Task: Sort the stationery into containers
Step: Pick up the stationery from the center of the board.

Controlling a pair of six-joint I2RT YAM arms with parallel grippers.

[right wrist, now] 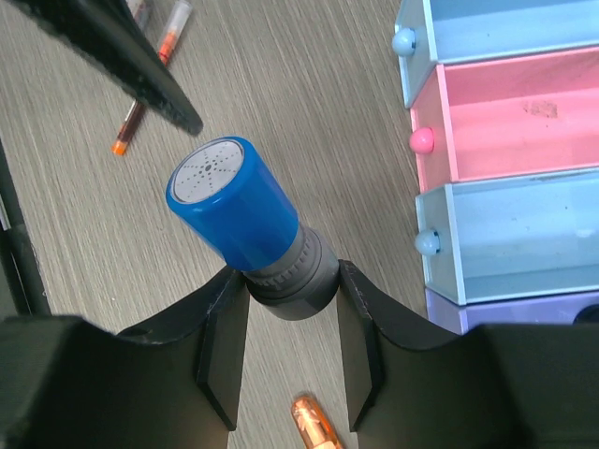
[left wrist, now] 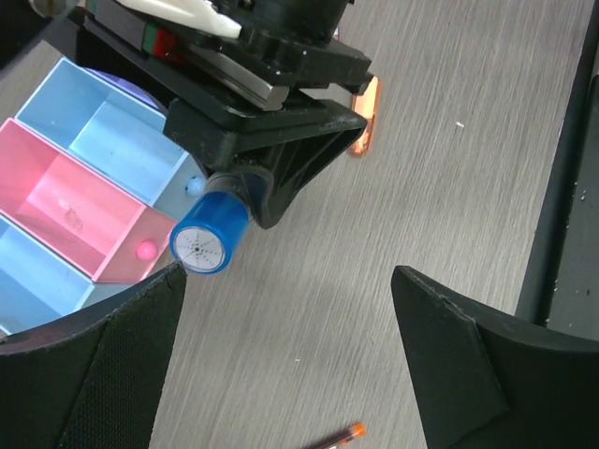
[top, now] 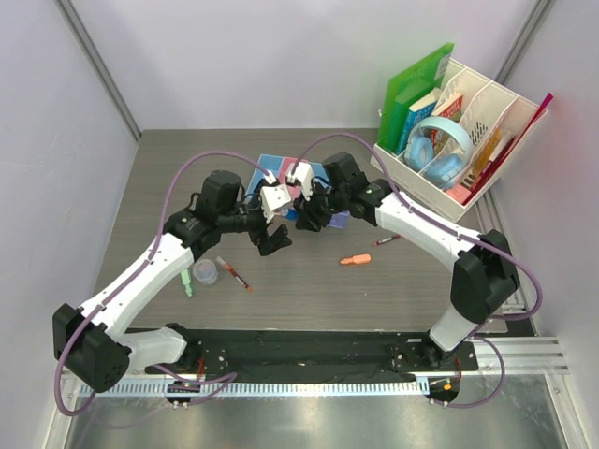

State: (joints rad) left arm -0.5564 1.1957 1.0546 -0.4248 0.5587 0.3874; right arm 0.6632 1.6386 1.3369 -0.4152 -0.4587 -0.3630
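- The blue stamp [right wrist: 245, 217] is pinched by its grey collar in the right gripper [right wrist: 288, 277], which is clamped tight. It's held over the table [right wrist: 309, 112], just beside the knobbed fronts of the trays [right wrist: 449, 182].
- Its long axis is slanted: the dotted blue face is aimed away from the fingers and toward the left gripper [left wrist: 288, 277], with the grey end tucked between the pads.
- The left gripper is spread wide, nothing gripped.
- Four trays are joined in a row: light blue, pink tray [right wrist: 505, 140], light blue, purple. Only a faint smudge can be made out on the pink floor.
- An orange piece [right wrist: 314, 423] and a pen [right wrist: 140, 94] can be seen on the table nearby.
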